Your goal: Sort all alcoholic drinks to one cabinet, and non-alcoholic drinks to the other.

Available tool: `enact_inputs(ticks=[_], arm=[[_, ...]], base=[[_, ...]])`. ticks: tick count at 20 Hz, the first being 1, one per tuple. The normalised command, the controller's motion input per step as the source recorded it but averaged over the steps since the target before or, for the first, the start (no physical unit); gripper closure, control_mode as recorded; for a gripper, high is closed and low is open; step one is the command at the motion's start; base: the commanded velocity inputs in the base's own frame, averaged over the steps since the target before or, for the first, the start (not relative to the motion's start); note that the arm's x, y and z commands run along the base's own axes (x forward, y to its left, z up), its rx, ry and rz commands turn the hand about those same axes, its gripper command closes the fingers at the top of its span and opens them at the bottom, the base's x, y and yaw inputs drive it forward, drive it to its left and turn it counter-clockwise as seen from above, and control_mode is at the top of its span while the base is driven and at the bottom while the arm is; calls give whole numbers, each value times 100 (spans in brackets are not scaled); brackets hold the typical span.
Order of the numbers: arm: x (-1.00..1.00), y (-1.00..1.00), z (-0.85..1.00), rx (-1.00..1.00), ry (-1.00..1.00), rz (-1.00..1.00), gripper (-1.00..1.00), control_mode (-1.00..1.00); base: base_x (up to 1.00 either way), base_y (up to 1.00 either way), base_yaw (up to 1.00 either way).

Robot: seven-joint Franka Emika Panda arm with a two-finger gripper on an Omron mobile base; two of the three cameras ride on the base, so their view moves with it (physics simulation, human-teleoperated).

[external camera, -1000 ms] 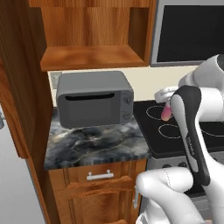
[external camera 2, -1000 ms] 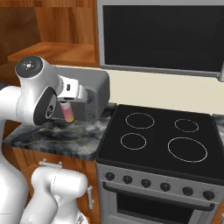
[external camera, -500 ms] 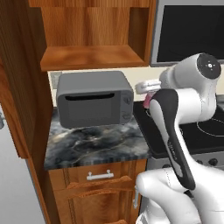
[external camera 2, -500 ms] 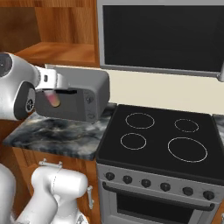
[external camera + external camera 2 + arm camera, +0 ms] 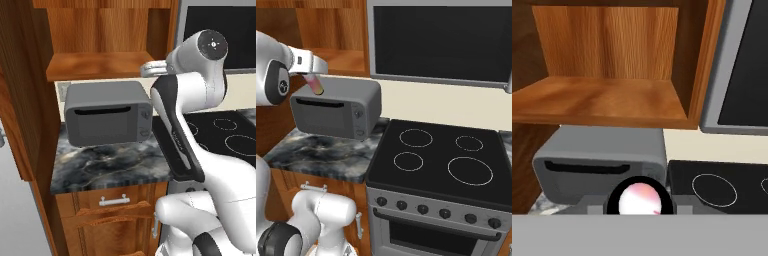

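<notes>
My gripper (image 5: 312, 75) is shut on a pink drink container (image 5: 315, 83), which hangs tilted just above the grey microwave (image 5: 336, 107). In the hand view its round pink end (image 5: 639, 198) sits between my fingertips (image 5: 592, 204). In front of it is the open reddish-brown cabinet (image 5: 604, 97), with a bare wooden shelf (image 5: 100, 65) above the microwave (image 5: 107, 119). In the left base view my hand (image 5: 149, 68) is level with that shelf's front right corner, partly behind my own arm.
A marble counter (image 5: 110, 162) carries the microwave, with drawers (image 5: 114, 201) below. The black stove (image 5: 441, 157) lies to the right under a dark wall oven panel (image 5: 441, 42). A tall wooden cabinet side (image 5: 20, 100) stands at the left.
The arm has swung up and to the left, carrying the pink drink from beside the stove, at counter height, to the level of the open shelf above the microwave.
</notes>
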Motion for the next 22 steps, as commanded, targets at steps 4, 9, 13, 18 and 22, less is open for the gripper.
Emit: enact_inputs(ticks=[4, 9, 13, 18, 22], arm=[[66, 28, 26, 0, -2, -11, 100, -100], [61, 3, 5, 0, -1, -6, 100, -100], [41, 0, 8, 0, -4, 0, 100, -100], [56, 0, 13, 0, -3, 0, 100, -100], [61, -1, 14, 0, -4, 0, 100, -100]], base=[[0, 0, 0], [0, 0, 0], [0, 0, 0], [0, 0, 0], [0, 0, 0]])
